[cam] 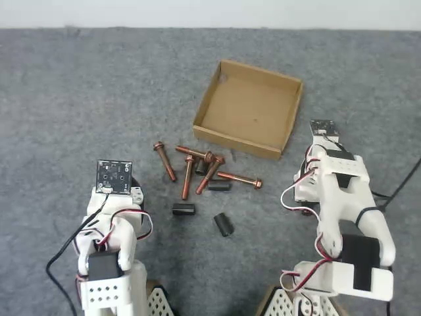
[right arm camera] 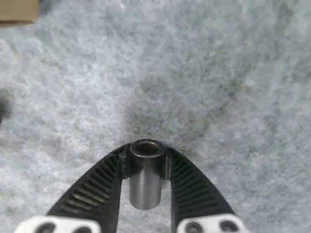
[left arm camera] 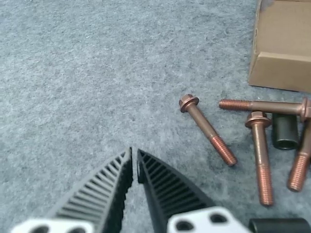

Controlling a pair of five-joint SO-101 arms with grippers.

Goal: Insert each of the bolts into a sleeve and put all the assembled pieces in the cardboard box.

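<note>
My right fingers (right arm camera: 119, 165) pinching sleeve (right arm camera: 146, 179) by its sides, open bore facing away from wrist; sleeve over grey surface (cam: 79, 99), contact with it unclear; right arm just beside near corner of cardboard box (cam: 237, 142). My left fingers (left arm camera: 124, 167) pressed together above surface, near nearest bolt (left arm camera: 208, 130); five bolts (cam: 188, 176) lie scattered between arms, near box front wall; loose sleeves (cam: 183, 209) lie among and just beside bolts.
</note>
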